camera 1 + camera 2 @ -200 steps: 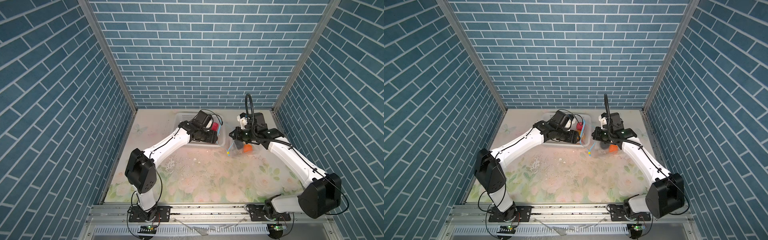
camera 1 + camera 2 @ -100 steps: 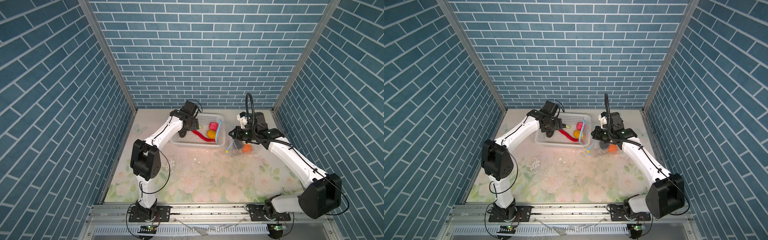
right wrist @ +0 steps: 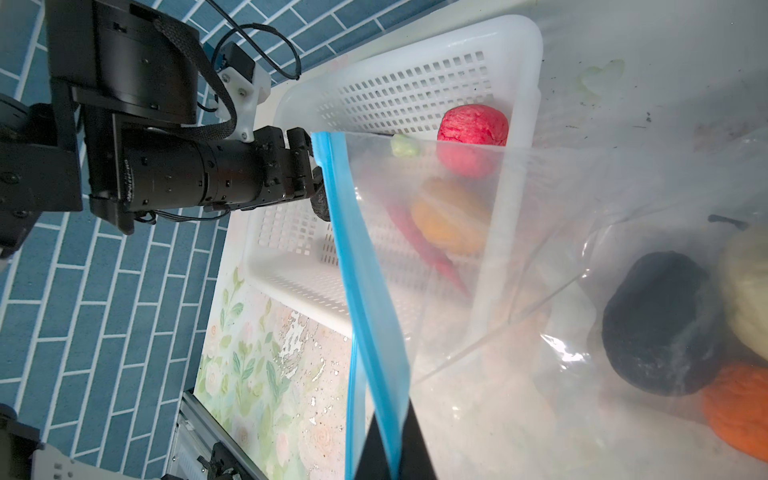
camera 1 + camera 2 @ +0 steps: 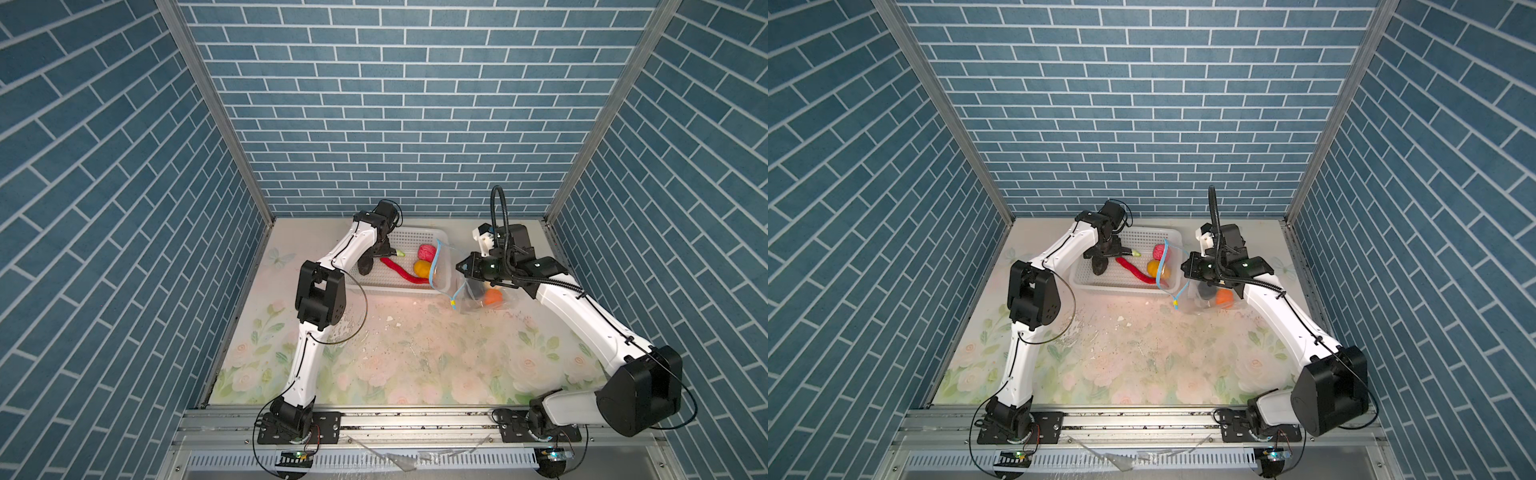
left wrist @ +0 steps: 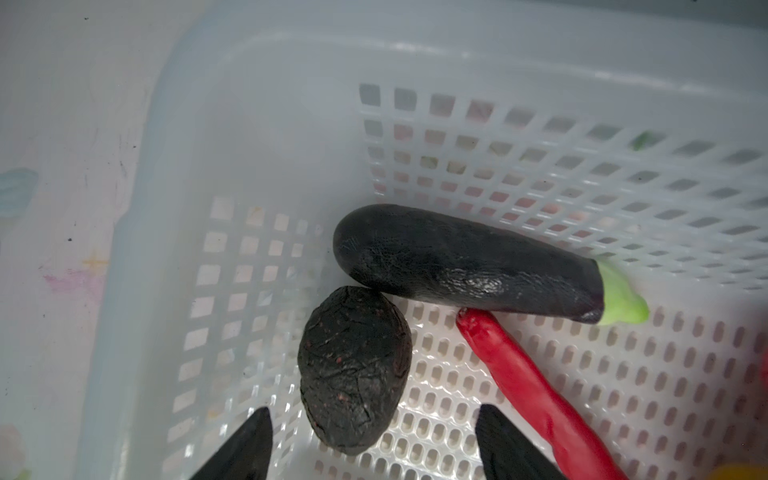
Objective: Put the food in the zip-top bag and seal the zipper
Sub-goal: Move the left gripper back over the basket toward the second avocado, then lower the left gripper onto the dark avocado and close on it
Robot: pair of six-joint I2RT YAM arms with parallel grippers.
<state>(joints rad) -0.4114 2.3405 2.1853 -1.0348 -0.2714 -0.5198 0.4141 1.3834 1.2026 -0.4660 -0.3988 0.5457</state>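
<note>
- Food pieces number eight: five lie in the basket point(image 4: 399, 289) and three sit in the bag point(image 3: 519, 257).
- One white perforated basket stands at the centre of both top views, toward the back of the worktop point(image 4: 395, 365).
- Inside the basket are one black lump point(image 5: 353, 374), one dark eggplant point(image 5: 465, 266) with a green stem, one red chilli point(image 5: 523, 382), one pink ball point(image 4: 426, 252) and one yellow-orange piece point(image 4: 422, 269).
- The eggplant touches the black lump, and the chilli's tip meets the eggplant's side.
- One clear bag rests just right of the basket in both top views, its open edge raised against the basket's right end.
- The bag holds one second black lump point(image 3: 660, 324), one cream piece point(image 3: 748, 291) and one orange piece point(image 3: 739, 407), all bunched together.
- One blue zipper point(image 3: 357, 257) crosses in front of the basket's right end, with one yellow tab point(image 4: 454, 303) low by the worktop.
- The left pincer point(image 5: 374, 419) is spread wide inside the basket, a finger on either side of the black lump and not gripping it.
- The right pincer point(image 3: 390, 440) is pinched tight on the zipper and holds the bag's edge up.
</note>
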